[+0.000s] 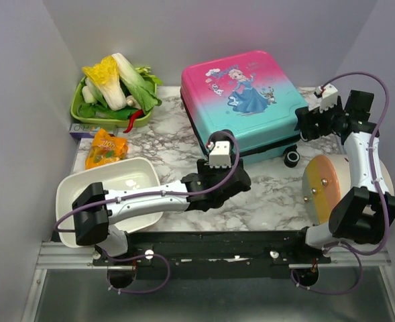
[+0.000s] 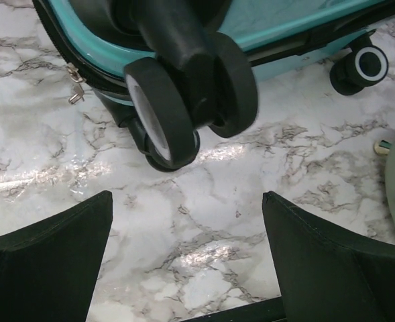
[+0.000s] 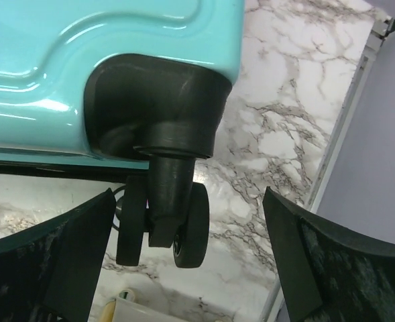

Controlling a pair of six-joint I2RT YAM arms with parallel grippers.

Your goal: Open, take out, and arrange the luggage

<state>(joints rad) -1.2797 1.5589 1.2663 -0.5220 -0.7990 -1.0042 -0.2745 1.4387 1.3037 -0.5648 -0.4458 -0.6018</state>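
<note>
Marble table, closed luggage lying flat on it toward the back right, and I'm down at its wheels.
White basin sits front left, with a green tray of veggies behind it. My left gripper is spread wide and empty, just short of the near-corner twin wheel. My right gripper is wide too, holding nothing, facing the right-side caster.

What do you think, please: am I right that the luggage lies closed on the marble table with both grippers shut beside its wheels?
Not quite: the luggage lies closed on the marble table, but the left gripper and right gripper beside its wheels stand open, as both wrist views show.
</note>
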